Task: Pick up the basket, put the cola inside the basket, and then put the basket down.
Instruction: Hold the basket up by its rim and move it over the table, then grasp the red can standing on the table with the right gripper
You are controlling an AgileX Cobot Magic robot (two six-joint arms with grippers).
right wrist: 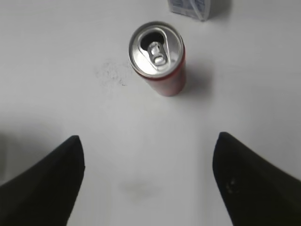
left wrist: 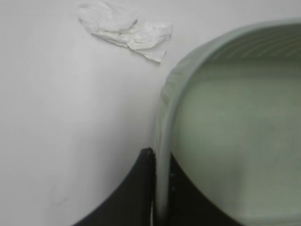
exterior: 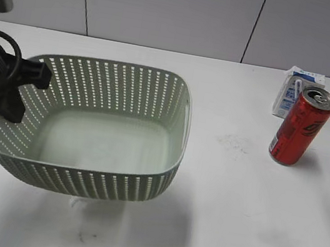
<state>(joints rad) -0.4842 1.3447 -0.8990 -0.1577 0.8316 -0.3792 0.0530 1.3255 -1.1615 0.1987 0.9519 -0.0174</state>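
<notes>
Left claw (exterior: 21,90) is clamped on the left rim of the basket (exterior: 106,133), holding it tilted off the table (exterior: 224,222) at the left. Right claw (right wrist: 148,183) hangs with its 2 fingers spread wide, near side of the upright cola (right wrist: 159,59), which stands at the right just beside a blue-and-white carton (exterior: 294,88).

Lab-style test bench: bare white table (exterior: 228,235), plain grey panelled wall (exterior: 171,10) behind.
</notes>
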